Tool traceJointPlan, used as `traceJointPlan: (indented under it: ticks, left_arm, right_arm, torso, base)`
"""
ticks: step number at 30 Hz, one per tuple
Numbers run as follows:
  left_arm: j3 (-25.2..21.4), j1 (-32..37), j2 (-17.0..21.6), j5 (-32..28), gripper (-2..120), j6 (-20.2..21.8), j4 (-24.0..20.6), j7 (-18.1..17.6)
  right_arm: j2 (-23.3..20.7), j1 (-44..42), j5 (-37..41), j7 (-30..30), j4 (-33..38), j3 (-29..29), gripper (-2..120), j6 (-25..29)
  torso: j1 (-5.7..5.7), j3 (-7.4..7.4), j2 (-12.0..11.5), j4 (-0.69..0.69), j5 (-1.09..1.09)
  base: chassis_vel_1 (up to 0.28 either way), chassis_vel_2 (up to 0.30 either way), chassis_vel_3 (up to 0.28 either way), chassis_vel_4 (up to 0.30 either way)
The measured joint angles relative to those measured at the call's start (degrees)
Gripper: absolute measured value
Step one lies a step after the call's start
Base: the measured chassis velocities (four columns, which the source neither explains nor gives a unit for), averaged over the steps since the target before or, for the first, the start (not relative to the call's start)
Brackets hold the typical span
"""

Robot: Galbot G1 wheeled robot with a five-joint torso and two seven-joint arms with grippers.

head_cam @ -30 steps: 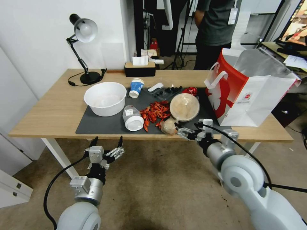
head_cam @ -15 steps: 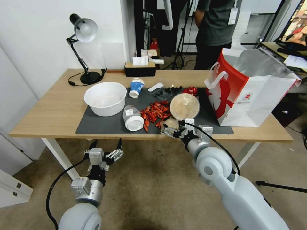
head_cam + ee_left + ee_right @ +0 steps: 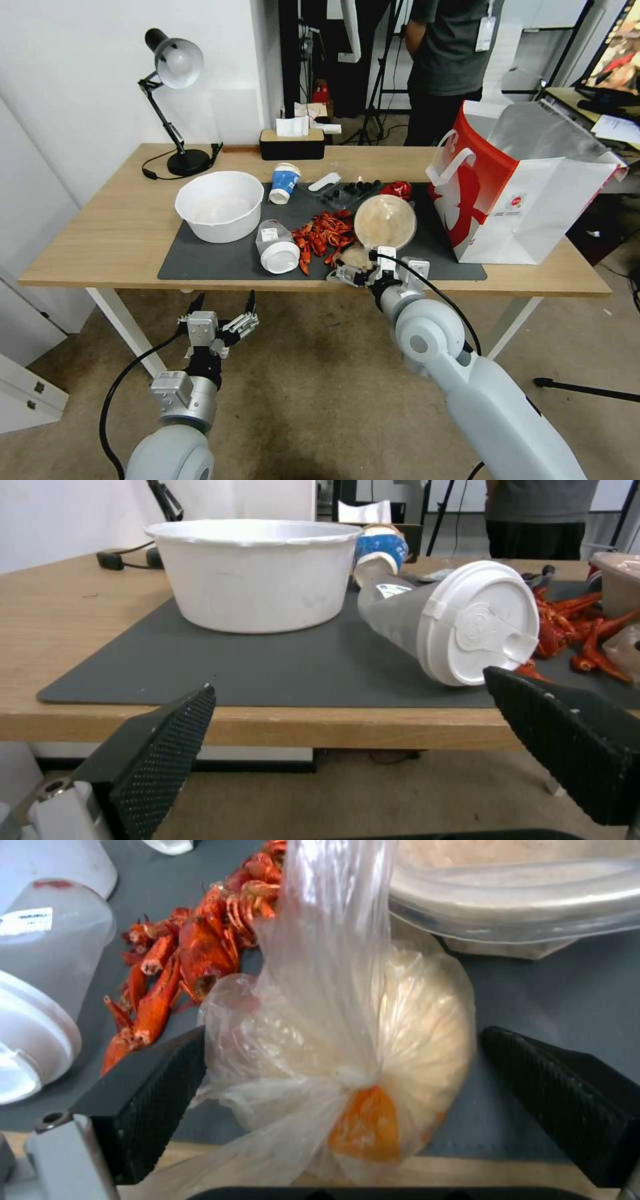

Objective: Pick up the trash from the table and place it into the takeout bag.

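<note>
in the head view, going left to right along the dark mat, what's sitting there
white bowl → white-lidded clear cup lying on its side → red crayfish shells → round brownish-clear dish, then off the mat the takeout bag. The right gripper, open, is at the balled clear bag.

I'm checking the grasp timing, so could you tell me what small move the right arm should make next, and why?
Probably close the fingers. The right gripper is open, its fingers either side of the knotted clear bag at the mat's front edge. The left gripper hangs open in front of the table.
</note>
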Motion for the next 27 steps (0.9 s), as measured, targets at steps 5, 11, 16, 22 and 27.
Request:
traceJointPlan:
  ticks: [5, 11, 16, 22, 27]
  left_arm:
    - [0.0, -0.1, 0.1, 0.0, 100, 0.0, 0.2, 0.0]
    - [0.1, -0.1, 0.0, -0.1, 100, -1.3, 0.8, 0.0]
    - [0.1, 0.0, 0.0, -0.1, 100, -1.4, 0.8, 0.0]
    - [0.2, 0.1, -0.3, 0.1, 100, -1.6, 0.7, -0.1]
    - [0.2, 0.5, -0.6, 0.4, 100, -1.9, 0.3, -0.2]
  right_arm:
    - [0.5, 0.7, 0.2, 0.0, -0.9, -0.2, 91, 0.0]
    - [0.7, 1.1, 0.4, 0.2, -1.8, -0.3, 68, 0.1]
    - [0.8, 0.6, 0.5, 0.3, -1.5, -0.3, 51, 0.1]
    - [0.5, -0.8, 1.6, 0.5, 0.0, -0.1, 30, -0.2]
    - [-0.6, -1.9, 1.8, -0.4, 1.6, 0.3, 15, -0.6]
  torso:
    - [0.0, -0.01, 0.0, 0.0, 0.0]
    - [-0.01, -0.01, 0.0, -0.03, -0.02]
    - [-0.01, -0.01, 0.0, 0.0, 0.01]
    - [-0.01, -0.01, 0.0, 0.02, 0.02]
    - [0.0, 0.01, 0.0, 0.02, 0.02]
  base:
    - [0.0, 0.0, 0.0, 0.0]
    - [0.0, 0.0, 0.0, 0.0]
    - [0.0, 0.0, 0.0, 0.0]
    - [0.0, 0.0, 0.0, 0.0]
    - [0.0, 0.0, 0.0, 0.0]
